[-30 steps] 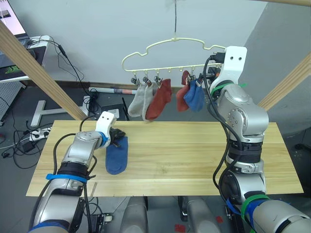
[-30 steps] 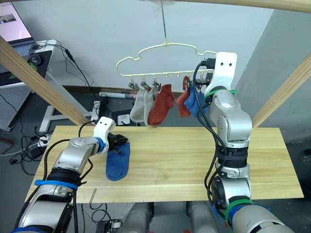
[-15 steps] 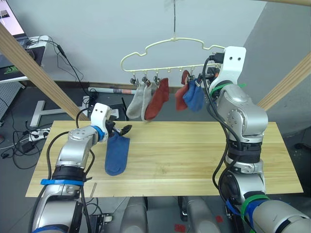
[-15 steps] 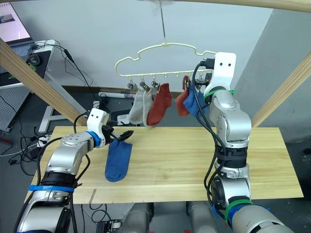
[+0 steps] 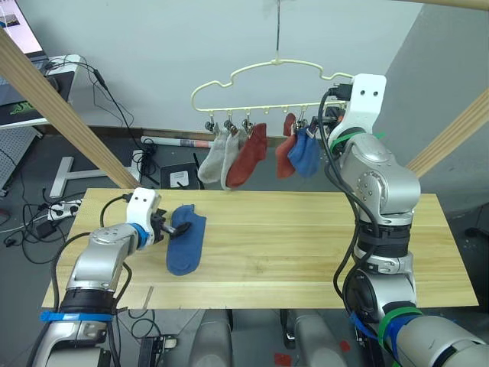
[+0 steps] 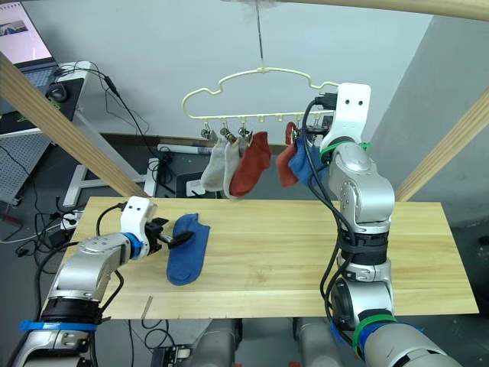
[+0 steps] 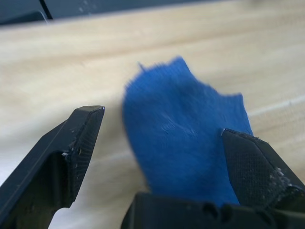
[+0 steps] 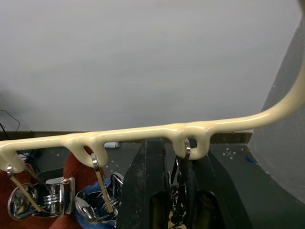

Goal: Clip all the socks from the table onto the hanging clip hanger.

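Note:
A blue sock (image 5: 186, 240) lies flat on the table (image 5: 290, 252), left of centre. My left gripper (image 5: 176, 228) is open at the sock's cuff end; in the left wrist view its fingers (image 7: 71, 148) stand on either side of the blue fabric (image 7: 186, 138). The cream clip hanger (image 5: 263, 70) hangs above the table's far edge. Clipped to it are two grey socks (image 5: 218, 158), two rust-red socks (image 5: 249, 155) and a blue sock (image 5: 306, 154). My right gripper (image 8: 177, 151) is raised at the hanger's right end, shut on a metal clip (image 8: 179, 191).
Slanted pale wooden beams cross at the left (image 5: 65, 115) and right (image 5: 451, 138). Cables and a power strip (image 5: 57, 210) lie on the floor to the left, beside a desk with a screen (image 5: 19, 46). The table's right half is bare wood.
My left gripper opened and drew back to the left and slightly higher. The blue sock's cuff end stayed on the table. The right arm held still.

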{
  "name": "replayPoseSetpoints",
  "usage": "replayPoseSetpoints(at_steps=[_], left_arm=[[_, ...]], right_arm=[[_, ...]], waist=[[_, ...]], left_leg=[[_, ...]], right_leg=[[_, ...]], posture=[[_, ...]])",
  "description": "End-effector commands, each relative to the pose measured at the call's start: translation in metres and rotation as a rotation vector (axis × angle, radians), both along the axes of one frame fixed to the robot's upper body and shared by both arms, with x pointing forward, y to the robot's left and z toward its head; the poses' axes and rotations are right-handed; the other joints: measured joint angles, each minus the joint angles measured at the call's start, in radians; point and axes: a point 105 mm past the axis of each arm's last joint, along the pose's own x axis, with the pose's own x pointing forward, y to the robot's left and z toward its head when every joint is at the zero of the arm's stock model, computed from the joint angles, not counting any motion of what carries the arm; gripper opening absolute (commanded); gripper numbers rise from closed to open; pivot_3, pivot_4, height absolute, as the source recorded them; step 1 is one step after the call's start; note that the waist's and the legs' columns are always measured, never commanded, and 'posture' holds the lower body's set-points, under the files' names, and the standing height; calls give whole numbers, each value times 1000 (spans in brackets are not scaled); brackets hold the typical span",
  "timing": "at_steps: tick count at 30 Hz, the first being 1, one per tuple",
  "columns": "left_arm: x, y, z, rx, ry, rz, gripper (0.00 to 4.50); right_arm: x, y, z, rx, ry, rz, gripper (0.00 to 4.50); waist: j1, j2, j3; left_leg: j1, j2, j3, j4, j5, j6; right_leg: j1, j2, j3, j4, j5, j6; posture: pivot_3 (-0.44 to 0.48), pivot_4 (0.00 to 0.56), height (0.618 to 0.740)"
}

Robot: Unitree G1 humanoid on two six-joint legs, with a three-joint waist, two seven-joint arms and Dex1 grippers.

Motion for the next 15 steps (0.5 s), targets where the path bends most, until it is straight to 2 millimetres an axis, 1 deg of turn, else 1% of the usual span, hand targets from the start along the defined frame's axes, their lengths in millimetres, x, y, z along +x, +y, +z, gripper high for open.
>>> replayPoseSetpoints(at_steps=[1,2,3,6,10,11,12,15], left_arm=[[2,-3,-9,40,38,-6,4469],[3,-4,-14,51,56,-6,4469],[3,-4,-16,62,66,-9,4469],[6,-3,-20,84,87,1,4469],[3,0,-27,126,109,-9,4469],[2,1,-28,127,110,-8,4099],[2,1,-28,126,112,-7,3955],[1,1,-28,123,113,-6,3076]], right_arm=[[-7,0,15,5,-69,3,1],[-7,0,16,4,-69,1,1],[-8,-1,16,3,-69,0,1],[-9,-3,16,0,-69,-8,1],[-9,-5,17,2,-70,-14,1],[-10,-5,17,2,-70,-14,1],[-10,-5,17,2,-69,-14,1],[-9,-5,17,2,-67,-12,1]], waist=[[0,0,0],[0,0,0],[-1,0,0],[-2,0,0],[-3,0,0],[-3,0,0],[-3,0,0],[-4,0,0]], left_leg=[[0,0,0,0,0,0],[0,0,0,0,0,0],[0,0,0,0,0,0],[1,0,0,0,0,0],[1,0,1,0,0,0],[1,0,1,0,0,0],[1,0,1,0,0,0],[1,0,1,0,0,0]], right_leg=[[0,0,0,0,0,0],[0,0,0,0,0,0],[0,0,0,0,0,0],[0,0,0,0,0,0],[0,0,1,1,0,0],[0,0,1,1,0,0],[0,0,1,1,0,0],[0,0,1,1,0,0]], posture=[[73,301,740],[73,301,740],[44,301,740],[36,301,740],[36,301,740],[36,301,740],[36,301,740],[43,300,740]])
